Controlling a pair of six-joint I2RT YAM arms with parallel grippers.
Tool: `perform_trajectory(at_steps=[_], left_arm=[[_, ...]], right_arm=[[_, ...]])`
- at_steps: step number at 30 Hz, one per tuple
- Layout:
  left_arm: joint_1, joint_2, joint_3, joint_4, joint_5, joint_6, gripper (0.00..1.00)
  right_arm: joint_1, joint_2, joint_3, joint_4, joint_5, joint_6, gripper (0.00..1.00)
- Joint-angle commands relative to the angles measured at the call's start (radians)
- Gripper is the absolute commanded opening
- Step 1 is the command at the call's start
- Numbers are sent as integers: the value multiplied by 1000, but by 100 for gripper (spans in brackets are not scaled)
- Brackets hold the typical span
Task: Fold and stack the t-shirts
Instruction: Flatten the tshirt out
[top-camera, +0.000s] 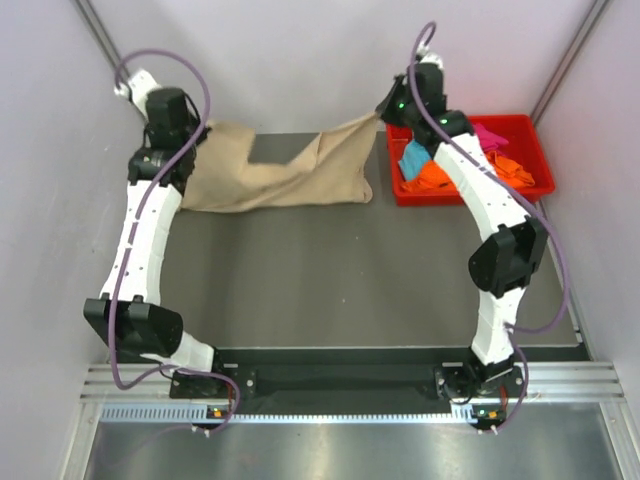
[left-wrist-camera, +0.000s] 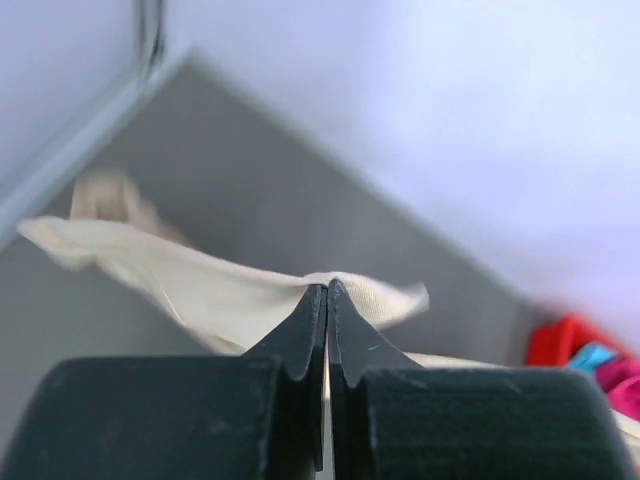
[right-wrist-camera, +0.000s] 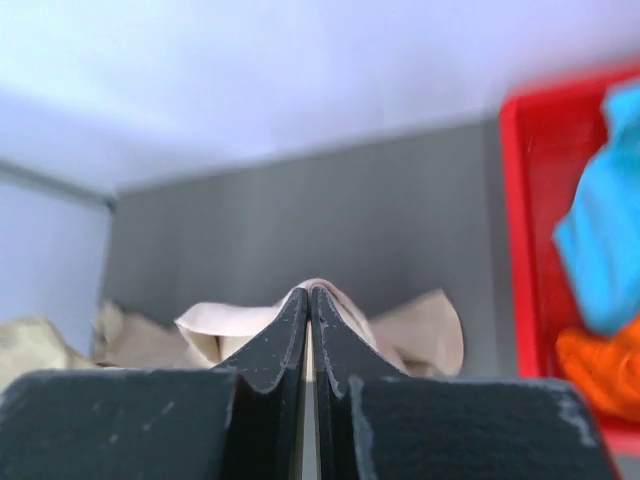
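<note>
The beige t-shirt hangs stretched between both grippers over the far part of the table. My left gripper is shut on its left end; in the left wrist view the gripper pinches a fold of the beige cloth. My right gripper is shut on its right end; in the right wrist view the gripper pinches the beige cloth. The teal t-shirt, orange t-shirt and magenta t-shirt lie crumpled in the red tray.
The red tray stands at the far right of the dark table top, under my right arm. White walls close in the back and sides. The tray also shows in the right wrist view.
</note>
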Motion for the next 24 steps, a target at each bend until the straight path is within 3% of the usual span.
perform_trajectory(at_steps=[1, 5, 16, 24], left_arm=[[6, 10, 187, 132, -24, 197, 0], [8, -47, 338, 174, 14, 298, 0], [6, -381, 387, 215, 88, 386, 0], [-4, -463, 611, 134, 114, 455, 0]], right_arm=[[-31, -80, 94, 74, -2, -62, 0], [-40, -268, 28, 126, -8, -100, 0], [4, -814, -385, 152, -118, -112, 0], [55, -1069, -437, 37, -229, -92, 0]])
